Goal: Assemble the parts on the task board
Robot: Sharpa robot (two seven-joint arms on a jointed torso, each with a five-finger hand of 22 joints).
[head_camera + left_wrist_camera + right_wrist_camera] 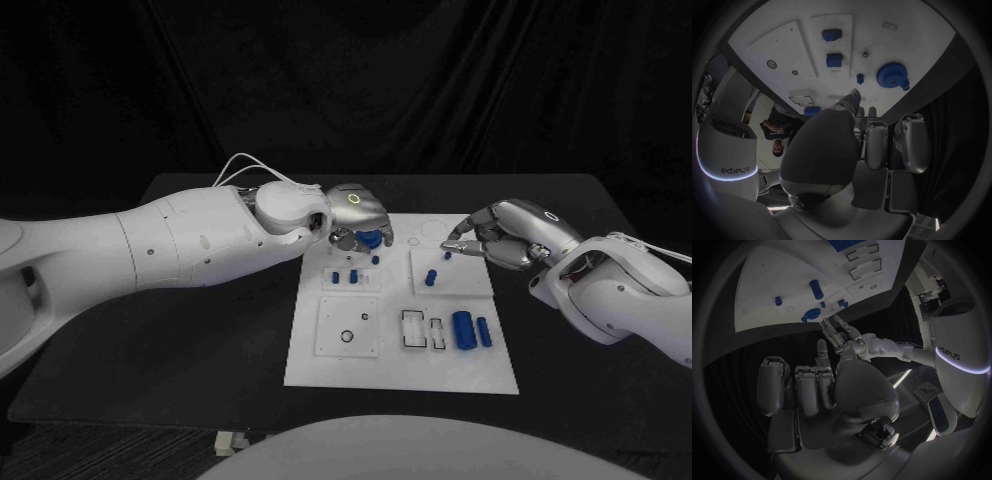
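Note:
The white task board [404,345] lies in the middle of the black table. My left hand [353,212] hovers over its far left corner, fingers bent and holding nothing, fingertips close to a round blue toothed part [371,238] [891,75] [811,315]. My right hand [498,236] hangs over the far right corner with bent fingers, also holding nothing. Just beyond its fingertips stands a small blue peg [447,255]. The right wrist view also shows the left hand [845,335] reaching toward the board [773,270].
Small blue pegs [343,276] stand left of centre, and another peg [433,277] stands mid-board. Two blue cylinders [464,329] lie at the near right beside empty slots [413,329]. Two blue square blocks [833,47] sit on the board [898,40].

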